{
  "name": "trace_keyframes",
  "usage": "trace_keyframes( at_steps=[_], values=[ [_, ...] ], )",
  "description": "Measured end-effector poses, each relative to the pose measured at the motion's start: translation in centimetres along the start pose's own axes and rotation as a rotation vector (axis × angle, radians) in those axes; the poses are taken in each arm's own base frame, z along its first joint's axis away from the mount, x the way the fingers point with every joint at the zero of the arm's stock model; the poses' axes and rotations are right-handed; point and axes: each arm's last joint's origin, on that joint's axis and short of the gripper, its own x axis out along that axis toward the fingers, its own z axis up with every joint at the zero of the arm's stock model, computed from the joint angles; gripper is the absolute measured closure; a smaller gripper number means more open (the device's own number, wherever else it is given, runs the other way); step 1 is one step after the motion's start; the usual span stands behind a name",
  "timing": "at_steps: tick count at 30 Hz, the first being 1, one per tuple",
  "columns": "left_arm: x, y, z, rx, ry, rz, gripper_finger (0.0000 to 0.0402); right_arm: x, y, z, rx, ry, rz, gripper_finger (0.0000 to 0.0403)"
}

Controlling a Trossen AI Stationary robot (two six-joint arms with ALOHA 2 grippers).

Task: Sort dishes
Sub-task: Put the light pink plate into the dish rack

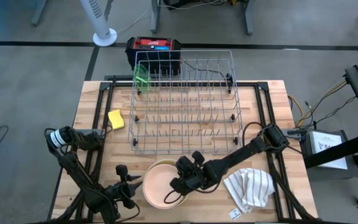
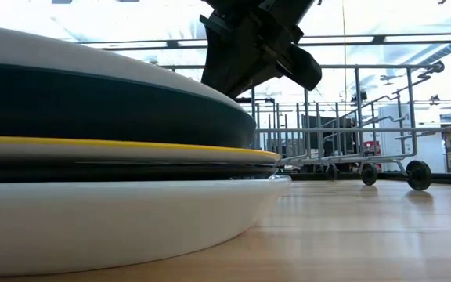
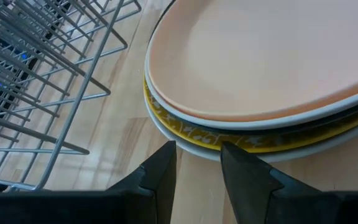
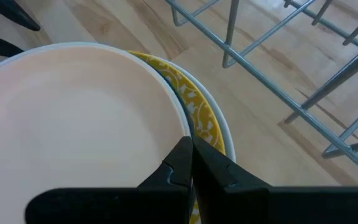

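High view: stack of plates (image 1: 160,183) at near table edge, peach plate on top. Right gripper (image 1: 180,185) over its rim, fingers pressed together, holding nothing. Left gripper (image 1: 129,185) just beside stack, part spread, empty.

Advice: spread right fingers, pinch only peach rim.

Dish rack (image 1: 184,102) behind; lime-green dish (image 1: 142,76) in it. Sponge (image 1: 116,119), cloth (image 1: 249,187) nearby.

Right wrist view: yellow-patterned plate (image 4: 194,106) beneath peach plate (image 4: 73,124).

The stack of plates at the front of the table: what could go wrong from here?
1. The right gripper, shut, is at the rim of the peach plate; lifting may drag the yellow-patterned plate beneath.
2. The left gripper, open, sits close to the stack; the arms could collide.
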Motion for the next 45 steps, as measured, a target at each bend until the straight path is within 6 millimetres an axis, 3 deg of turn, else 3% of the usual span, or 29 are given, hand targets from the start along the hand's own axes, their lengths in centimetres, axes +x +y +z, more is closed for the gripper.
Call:
trace_keyframes(
  at_steps=[11,23,37,45],
  values=[
    [0.0,0.0,-0.1,0.002,0.023,-0.009,0.0286,-0.5,0.5,-0.8,0.063,0.078,0.053,0.0403],
    [-1.5,0.1,1.6,0.053,0.055,-0.002,0.0286,-0.6,0.7,-1.1,0.087,0.119,0.077,0.04],
    [-1.6,-0.1,2.2,0.021,-0.076,0.031,0.0286,-0.7,0.4,-1.6,0.121,0.142,0.029,0.0328],
    [-1.5,-0.8,2.4,-0.025,-0.112,-0.002,0.0286,0.1,0.4,-2.2,0.113,0.143,0.014,0.031]
  ],
)
